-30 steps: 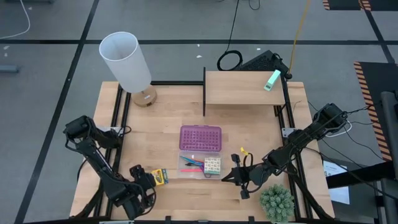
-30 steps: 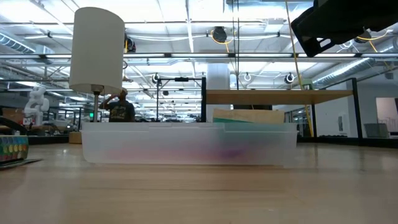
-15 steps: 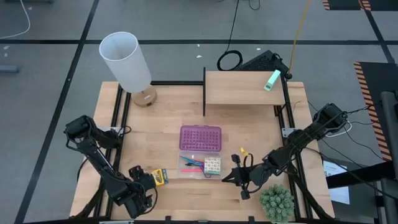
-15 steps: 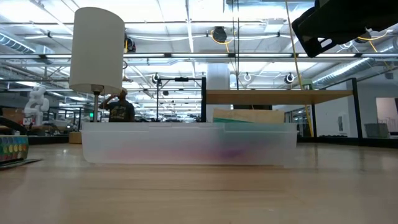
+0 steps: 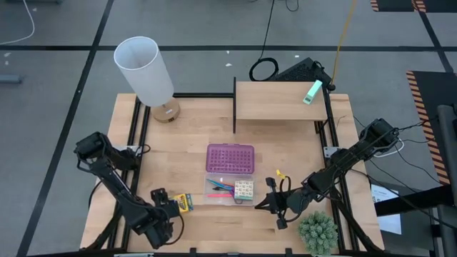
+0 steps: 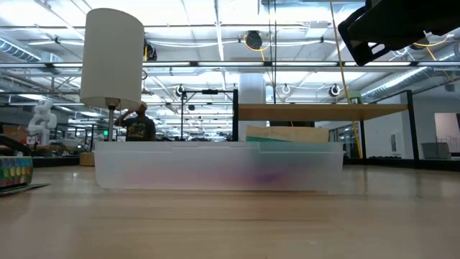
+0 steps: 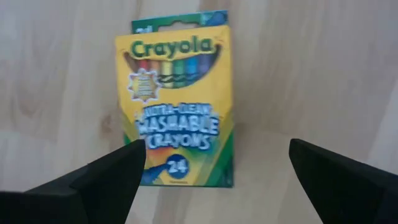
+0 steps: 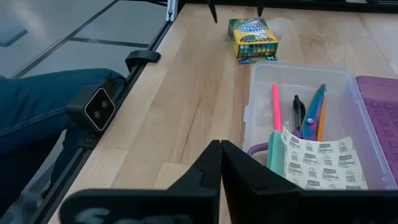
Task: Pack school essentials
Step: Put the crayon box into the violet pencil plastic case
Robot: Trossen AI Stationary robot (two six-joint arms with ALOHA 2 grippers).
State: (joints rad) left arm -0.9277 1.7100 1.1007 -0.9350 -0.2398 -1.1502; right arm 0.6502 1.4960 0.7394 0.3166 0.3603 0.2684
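Observation:
The yellow-green crayon box (image 7: 177,106) lies flat on the wood near the table's front left (image 5: 185,202). My left gripper (image 7: 217,186) hangs above the box's near end, pointing down and open, one finger off each side, touching nothing. The clear case (image 5: 230,190) at the table's middle holds a pink pen (image 8: 275,107), blue and dark pens, purple-handled scissors and the pale patterned pack (image 8: 320,163). My right gripper (image 8: 221,165) is shut and empty, just right of the case (image 5: 275,203).
The purple studded lid (image 5: 230,158) lies behind the case. A white-shaded lamp (image 5: 143,68) stands at the far left, and a wooden shelf (image 5: 278,100) with a mint-green block (image 5: 312,91) at the far right. A small plant (image 5: 316,232) stands front right. A person's leg (image 8: 37,106) is beside the table.

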